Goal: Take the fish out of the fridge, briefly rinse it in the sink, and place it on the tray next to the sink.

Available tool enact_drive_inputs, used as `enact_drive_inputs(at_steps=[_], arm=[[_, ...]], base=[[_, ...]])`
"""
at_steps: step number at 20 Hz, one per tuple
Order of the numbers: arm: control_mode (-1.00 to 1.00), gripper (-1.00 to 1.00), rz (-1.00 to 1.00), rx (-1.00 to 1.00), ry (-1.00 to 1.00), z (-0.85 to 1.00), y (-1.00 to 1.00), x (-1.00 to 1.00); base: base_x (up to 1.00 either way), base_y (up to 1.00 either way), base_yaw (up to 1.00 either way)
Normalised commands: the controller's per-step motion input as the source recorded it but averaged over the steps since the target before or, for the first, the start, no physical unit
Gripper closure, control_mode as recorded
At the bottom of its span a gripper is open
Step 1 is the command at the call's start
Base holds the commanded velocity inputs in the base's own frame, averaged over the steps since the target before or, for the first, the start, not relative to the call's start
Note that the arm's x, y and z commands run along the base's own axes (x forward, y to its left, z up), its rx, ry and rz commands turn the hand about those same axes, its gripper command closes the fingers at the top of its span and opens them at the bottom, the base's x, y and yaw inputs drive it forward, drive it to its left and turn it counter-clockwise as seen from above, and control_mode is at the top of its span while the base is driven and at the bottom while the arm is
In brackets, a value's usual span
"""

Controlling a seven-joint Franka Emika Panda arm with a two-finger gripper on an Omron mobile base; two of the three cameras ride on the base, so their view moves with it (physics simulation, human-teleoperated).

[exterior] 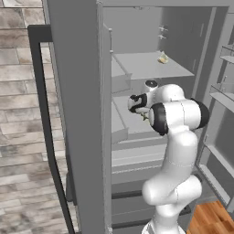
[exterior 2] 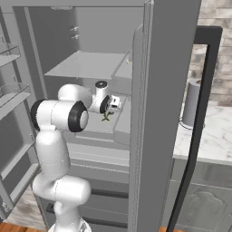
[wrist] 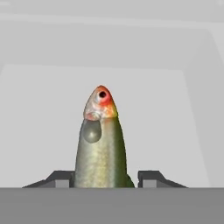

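The fridge (exterior: 77, 114) stands open, and my arm reaches in over its middle grey shelf (exterior 2: 97, 129). In the hand view the fish (wrist: 101, 148) points away from me: olive-green body, pale gill patch, red-orange head with a dark eye. My gripper (wrist: 105, 177) is shut on its rear half, with a dark fingertip (wrist: 61, 177) pressed against each flank. From the base views the fish (exterior 2: 106, 117) hangs as a small dark shape just below the hand, above the shelf. The sink and the tray are out of view.
A small yellowish lump (exterior: 163, 58) lies on the upper shelf. Door racks (exterior: 224, 96) line the open door beside the arm. The other door's long black handle (exterior 2: 199, 113) stands close. A grey paper towel roll sits on the marble counter (exterior 2: 213, 131).
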Motion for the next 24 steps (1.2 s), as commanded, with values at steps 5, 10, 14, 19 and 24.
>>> enact_drive_inputs(at_steps=[5,10,14,19,24], arm=[[-1.0,1.0,0.0,0.0,0.0,0.23,0.19,-1.0],[-1.0,1.0,-0.01,0.0,0.0,0.63,0.26,-1.0],[-1.0,1.0,-0.09,0.0,0.0,1.0,0.19,-1.0],[-1.0,1.0,-0.13,0.0,0.02,1.0,0.09,-1.0],[-1.0,1.0,-0.06,0.02,-0.02,0.62,-0.01,-1.0]], base=[[0.0,0.0,0.0],[0.0,0.0,0.0],[0.0,0.0,0.0],[0.0,0.0,0.0],[0.0,0.0,0.0]])
